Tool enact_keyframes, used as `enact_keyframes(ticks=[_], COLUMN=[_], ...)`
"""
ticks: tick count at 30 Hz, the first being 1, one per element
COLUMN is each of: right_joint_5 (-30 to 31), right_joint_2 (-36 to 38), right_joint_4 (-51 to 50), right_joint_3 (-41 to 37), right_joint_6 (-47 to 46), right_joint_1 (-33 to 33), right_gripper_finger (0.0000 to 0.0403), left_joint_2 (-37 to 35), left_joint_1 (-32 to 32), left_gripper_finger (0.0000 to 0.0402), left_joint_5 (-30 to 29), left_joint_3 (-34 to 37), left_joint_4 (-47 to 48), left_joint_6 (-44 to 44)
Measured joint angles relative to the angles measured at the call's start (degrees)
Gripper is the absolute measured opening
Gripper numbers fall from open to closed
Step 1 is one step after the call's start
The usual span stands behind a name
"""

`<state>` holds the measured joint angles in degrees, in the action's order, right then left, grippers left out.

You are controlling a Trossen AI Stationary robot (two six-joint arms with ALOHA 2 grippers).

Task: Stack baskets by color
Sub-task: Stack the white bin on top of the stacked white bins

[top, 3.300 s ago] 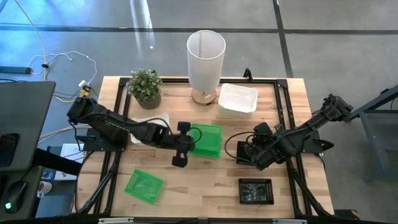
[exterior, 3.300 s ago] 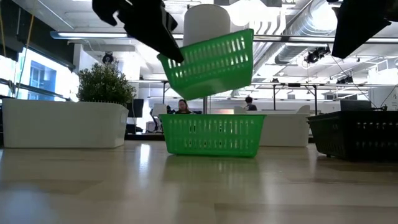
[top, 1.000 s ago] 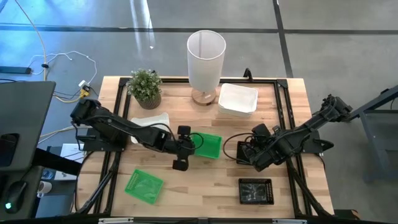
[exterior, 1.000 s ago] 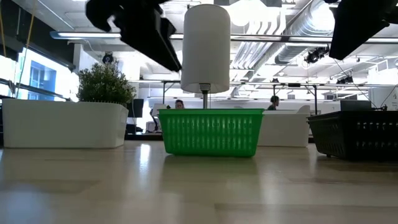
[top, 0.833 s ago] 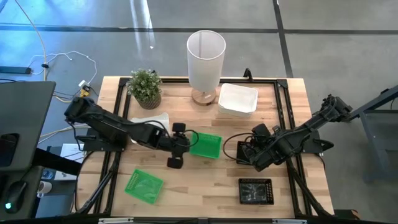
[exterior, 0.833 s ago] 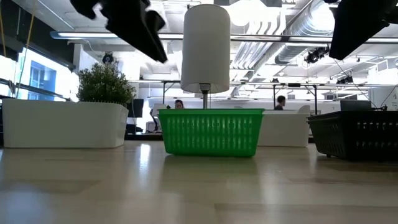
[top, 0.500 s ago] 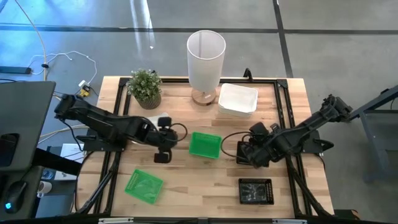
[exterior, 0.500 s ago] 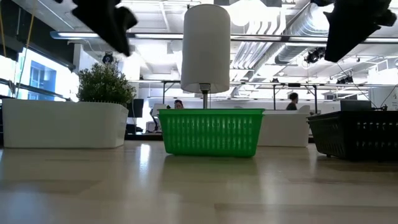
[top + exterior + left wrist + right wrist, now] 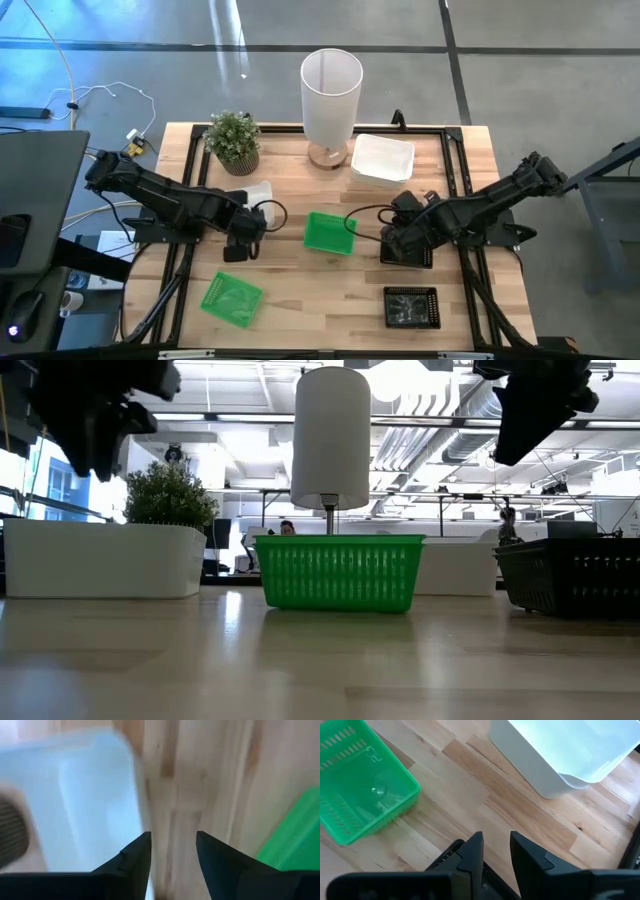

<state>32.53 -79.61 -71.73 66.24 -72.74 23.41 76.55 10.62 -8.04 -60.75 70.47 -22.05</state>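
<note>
A green basket (image 9: pixel 330 232) (image 9: pixel 340 572) stands on its base at the table's middle. Another green basket (image 9: pixel 231 298) lies near the front left. My left gripper (image 9: pixel 240 248) (image 9: pixel 172 837) hangs open, pointing down, between a white basket (image 9: pixel 256 192) (image 9: pixel 75 805) and the green ones, with nothing between its fingers. My right gripper (image 9: pixel 393 238) (image 9: pixel 496 837) is open a little, above the bare wood right of the middle green basket (image 9: pixel 365 795). A second white basket (image 9: pixel 382 158) (image 9: pixel 575 750) sits at the far right. One black basket (image 9: pixel 411 306) lies at the front right; another (image 9: pixel 418 254) lies under my right arm.
A tall white cylindrical lamp (image 9: pixel 331 90) and a potted plant (image 9: pixel 233 140) stand along the far edge. Black frame rails (image 9: pixel 190 200) run along the table's left and right sides. Bare wood shows between the green baskets at the middle and front left and at the front middle.
My left gripper has drawn away from the middle green basket toward the table's left edge, tipping until it points down. My right gripper has shifted slightly toward the green basket. The green basket that was held above the middle one now sits inside it; the other baskets have stayed in place.
</note>
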Motion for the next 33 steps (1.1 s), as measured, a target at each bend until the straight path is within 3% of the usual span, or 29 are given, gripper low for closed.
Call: enact_keyframes(ticks=[6,18,25,33], right_joint_5=[-0.14,-1.16,-1.09,0.17], right_joint_2=[0.0,0.0,0.0,0.0], right_joint_4=[0.84,0.86,0.86,0.88], right_joint_3=[0.0,0.0,0.0,0.0], right_joint_6=[1.38,1.23,1.23,1.23], right_joint_1=[-0.3,-0.3,-0.3,-0.3], right_gripper_finger=[0.0083,0.0083,0.0083,0.0083], left_joint_2=[0.0,-1.05,-5.95,-8.74], left_joint_1=[1.07,6.07,7.38,7.42], left_gripper_finger=[0.0164,0.0176,0.0175,0.0175], left_joint_5=[-0.37,0.38,3.1,1.69], left_joint_3=[0.0,0.59,8.34,14.55], left_joint_4=[7.5,10.74,9.21,5.52], left_joint_6=[-3.36,-4.98,-10.73,-11.7])
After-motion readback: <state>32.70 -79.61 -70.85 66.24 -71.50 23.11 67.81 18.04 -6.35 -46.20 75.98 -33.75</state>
